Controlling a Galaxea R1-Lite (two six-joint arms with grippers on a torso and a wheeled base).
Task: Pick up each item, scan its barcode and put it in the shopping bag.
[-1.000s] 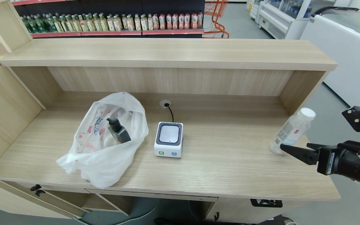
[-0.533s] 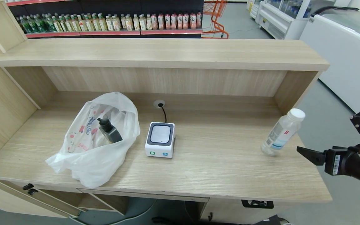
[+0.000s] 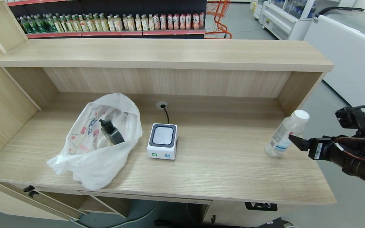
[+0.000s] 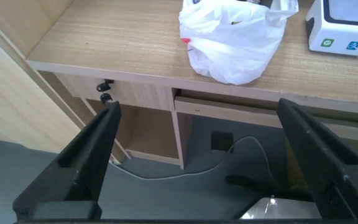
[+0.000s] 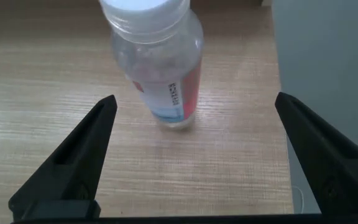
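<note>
Right fingers spread wide at the water bottle, well to the right of the scanner.

My right gripper (image 5: 196,106) is released, its two fingers (image 5: 73,162) splayed far apart. The water bottle (image 3: 284,134) sits just ahead of them in line with the gap, and neither finger touches it. The clear, white-capped bottle rests base down on the counter (image 3: 220,164), far right of the scanner (image 3: 163,141) and near the counter's right end. The white shopping bag (image 3: 100,142) lies just left of the scanner with its mouth open, and a dark pump bottle (image 3: 112,133) is inside it. My left gripper (image 4: 199,104) is also released and holds nothing. It hangs above the counter's front edge, nearer to me than the scanner and to its left.
</note>
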